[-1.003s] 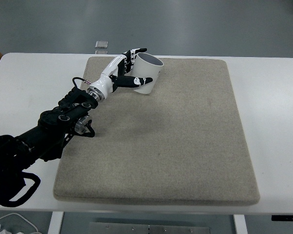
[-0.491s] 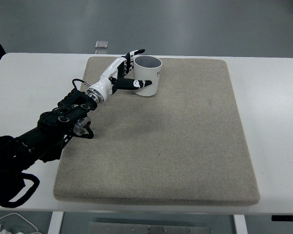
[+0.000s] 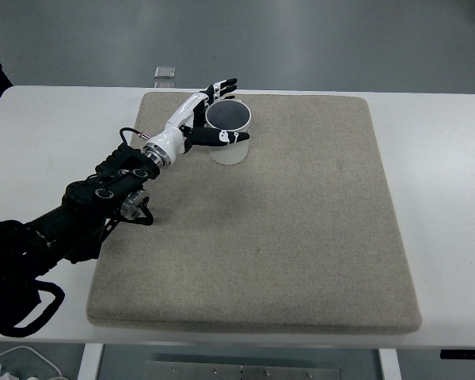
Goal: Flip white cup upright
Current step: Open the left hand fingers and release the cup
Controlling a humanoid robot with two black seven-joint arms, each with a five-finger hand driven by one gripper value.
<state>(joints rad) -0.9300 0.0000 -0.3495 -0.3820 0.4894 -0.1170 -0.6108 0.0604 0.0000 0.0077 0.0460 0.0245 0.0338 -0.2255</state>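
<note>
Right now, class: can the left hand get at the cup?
Yes, it seems so: the left hand is already at the cup, fingers open beside it, with nothing on the mat between them.

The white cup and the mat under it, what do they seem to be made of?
The white cup looks like glazed ceramic or hard plastic: smooth, thick-walled, evenly white; which one is unclear. The mat looks like beige felt or short-pile fabric: matte, speckled, with soft rounded edges.
</note>
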